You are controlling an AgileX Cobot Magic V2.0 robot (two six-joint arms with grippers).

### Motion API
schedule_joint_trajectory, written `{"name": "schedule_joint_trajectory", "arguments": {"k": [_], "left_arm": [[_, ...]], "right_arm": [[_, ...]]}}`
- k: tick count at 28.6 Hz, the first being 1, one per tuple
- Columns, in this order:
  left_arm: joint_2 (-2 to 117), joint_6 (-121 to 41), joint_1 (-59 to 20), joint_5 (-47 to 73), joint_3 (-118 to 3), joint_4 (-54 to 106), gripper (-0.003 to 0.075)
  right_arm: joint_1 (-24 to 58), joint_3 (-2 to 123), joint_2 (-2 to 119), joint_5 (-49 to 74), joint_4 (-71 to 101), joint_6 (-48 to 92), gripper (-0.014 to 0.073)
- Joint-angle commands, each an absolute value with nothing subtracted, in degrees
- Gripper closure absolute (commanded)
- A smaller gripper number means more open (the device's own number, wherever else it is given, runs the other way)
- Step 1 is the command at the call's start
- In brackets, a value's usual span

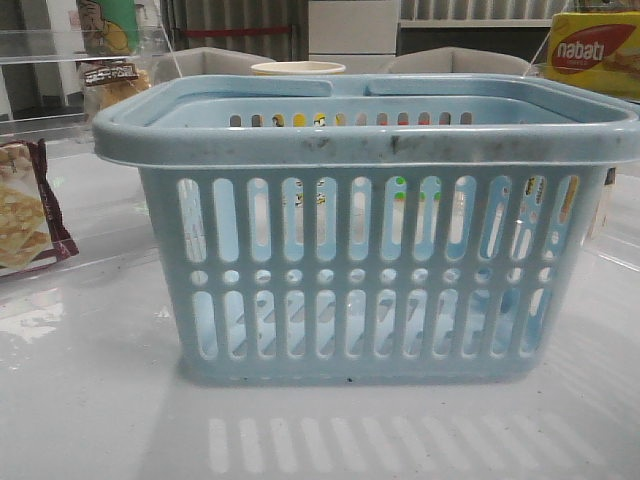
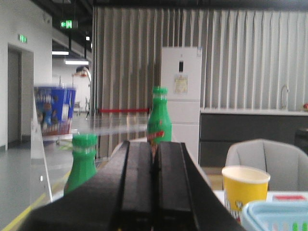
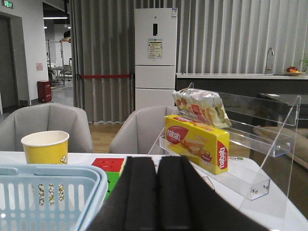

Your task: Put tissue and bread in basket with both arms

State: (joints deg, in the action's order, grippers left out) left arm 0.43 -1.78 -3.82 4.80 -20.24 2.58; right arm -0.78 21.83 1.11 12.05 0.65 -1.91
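Both hands, left hand [image 2: 154, 192] and right hand [image 3: 156, 192], closed and empty; bread [image 1: 108, 85] probably far-left behind basket [image 1: 360, 135]. Open wide before reaching.

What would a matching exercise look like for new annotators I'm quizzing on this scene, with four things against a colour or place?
Things:
1 basket
2 Nabati box
3 cracker packet
4 paper cup

Descriptions:
a directly behind the basket
b maroon-edged, left of the basket
c pale blue, in the centre
d yellow, back right

Pairs: 1-c, 2-d, 3-b, 4-a
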Motion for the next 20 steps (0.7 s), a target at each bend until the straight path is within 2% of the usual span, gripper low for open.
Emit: {"name": "schedule_joint_trajectory", "arguments": {"k": [1, 8, 14, 20], "left_arm": [[5.3, -1.6, -4.2, 6.7, -28.3, 3.1, 0.0629], [17.5, -1.6, -4.2, 23.7, -39.5, 3.1, 0.0629], [25.0, -1.6, -4.2, 32.6, -39.5, 3.1, 0.0629], [30.3, -1.6, -4.2, 39.3, -39.5, 3.1, 0.0629]], "right_arm": [[-1.0, 30.3, 6.9, 13.5, 0.7, -1.7, 0.0538], [-1.0, 40.7, 19.7, 27.1, 0.7, -1.7, 0.0538], [-1.0, 40.4, 27.9, 34.1, 0.7, -1.7, 0.0538], [-1.0, 38.1, 34.2, 36.1, 0.7, -1.7, 0.0538]]}}
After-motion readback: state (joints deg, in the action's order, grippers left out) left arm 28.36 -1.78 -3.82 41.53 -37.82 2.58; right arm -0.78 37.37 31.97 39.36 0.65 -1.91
